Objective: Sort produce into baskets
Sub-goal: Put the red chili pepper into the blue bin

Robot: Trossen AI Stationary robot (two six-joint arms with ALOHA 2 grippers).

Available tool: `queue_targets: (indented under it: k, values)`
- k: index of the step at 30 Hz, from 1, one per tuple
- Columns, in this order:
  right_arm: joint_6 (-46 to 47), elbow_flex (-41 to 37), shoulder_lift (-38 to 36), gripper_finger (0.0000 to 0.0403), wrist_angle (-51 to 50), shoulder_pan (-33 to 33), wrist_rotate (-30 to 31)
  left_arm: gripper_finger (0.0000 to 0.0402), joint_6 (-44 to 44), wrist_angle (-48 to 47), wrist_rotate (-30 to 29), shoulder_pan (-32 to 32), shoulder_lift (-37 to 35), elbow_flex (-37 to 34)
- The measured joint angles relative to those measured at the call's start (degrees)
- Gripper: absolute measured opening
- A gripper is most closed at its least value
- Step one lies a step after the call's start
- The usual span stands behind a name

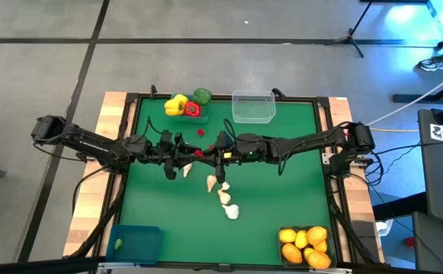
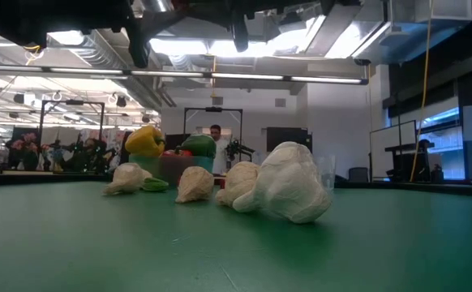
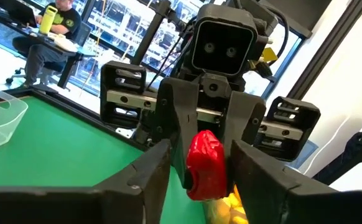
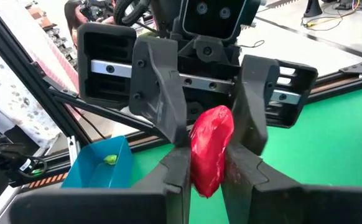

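A green mat (image 1: 282,190) covers the table, framed in black, grey floor around it. At the frame's centre both arms meet over a small red piece (image 1: 199,153). The right gripper (image 1: 220,151) pinches this red piece (image 4: 211,149), while the left gripper (image 1: 185,154) has its fingers around the same piece (image 3: 204,163), seemingly not quite pressed on it. Garlic bulbs (image 1: 225,199) lie just below centre. Peppers (image 1: 185,105) sit at upper centre beside the clear bin (image 1: 253,106); citrus (image 1: 305,245) fills the lower-right bin, the blue bin (image 1: 134,243) lower left.
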Motion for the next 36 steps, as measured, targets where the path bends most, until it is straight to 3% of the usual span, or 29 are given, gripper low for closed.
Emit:
queue_targets:
  k: [14,26,36]
  values:
    - [0.03,0.00,0.00,0.0060,-1.00,0.00,0.02,0.0091,0.06,-0.30,-0.20,0.00,0.02,-0.01]
    - [1.27,0.11,-0.04,0.0061,-2.63,0.00,0.75,0.0079,0.02,-0.54,-0.35,0.02,0.13,-0.07]
    - [1.39,0.22,-0.14,0.0144,-4.40,0.06,0.32,0.0079,0.00,-0.83,-0.42,0.02,0.15,-0.13]
